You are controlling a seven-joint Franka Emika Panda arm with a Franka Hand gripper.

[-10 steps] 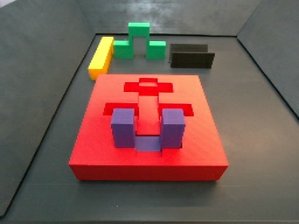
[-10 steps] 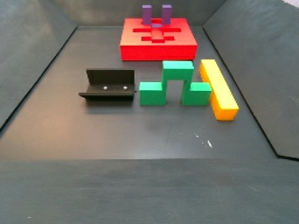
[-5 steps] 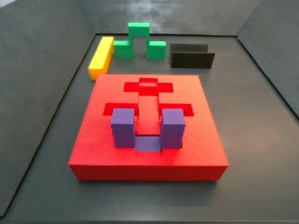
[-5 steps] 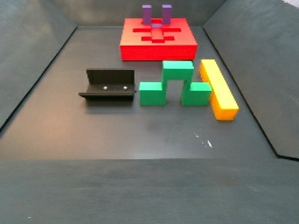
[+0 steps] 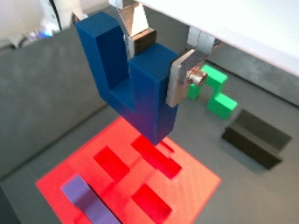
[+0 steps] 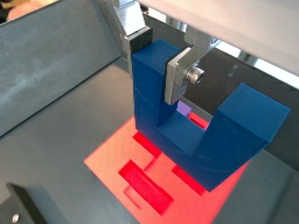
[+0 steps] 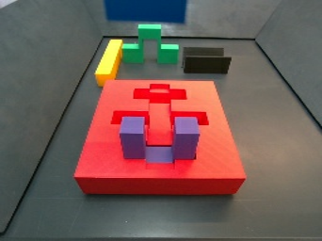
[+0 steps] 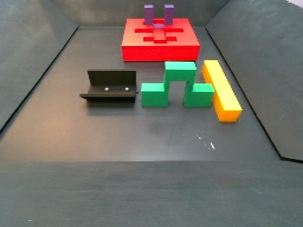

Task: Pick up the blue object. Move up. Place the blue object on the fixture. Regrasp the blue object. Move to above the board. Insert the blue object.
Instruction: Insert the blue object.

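Clamping the blue object (image 5: 138,83) between its flat silver plates, the gripper (image 5: 158,54) hangs well above the board (image 5: 128,179); the fingers (image 6: 179,74) press on one thick prong, and the block's base points down toward the red slab. What has just changed shows in a side view: a blue edge (image 7: 145,9) now cuts into the top of the picture, where half a second ago there was none; the held block has come into that camera's field above the far end of the floor. Judged from this, pick-up, placing on the fixture (image 7: 206,61) and regrasp are done, and the carry toward the board is under way or near its end; insertion is not yet begun.

The blue object is a smooth, matte, sharp-cornered U, rigid-looking, its faces flat enough for the pads to hold squarely. Directly beneath the gripper lies the board, a thick red slab with recessed cut-outs (image 5: 143,171) in its top; a purple U-shaped block (image 7: 158,139) already sits in one recess, prongs up. Out to the side of the gripper stand a green stepped block (image 8: 179,84) and the low black fixture, now bare; farther out lies a yellow bar (image 8: 221,89) on the dull grey floor (image 8: 130,133).
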